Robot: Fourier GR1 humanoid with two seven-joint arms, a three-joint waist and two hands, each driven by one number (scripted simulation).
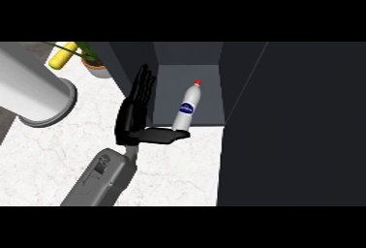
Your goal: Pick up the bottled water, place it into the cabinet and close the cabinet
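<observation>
The bottled water point(187, 107) is white with a red cap and a blue label. It lies on its side inside the open cabinet point(207, 92), on its grey floor near the front edge. My left hand point(134, 114) is just left of the bottle, fingers straight and pointing away from me. Its thumb point(166, 135) reaches right under the bottle's base; I cannot tell if it touches. The fingers do not wrap the bottle. The cabinet's dark door point(293, 126) stands open at the right. My right hand does not show.
A big white cylinder point(36, 92) stands upright at the left on the marble counter point(172, 169). Behind it are a yellow object point(63, 55) and a potted plant point(97, 65). The open door fills the view's right side.
</observation>
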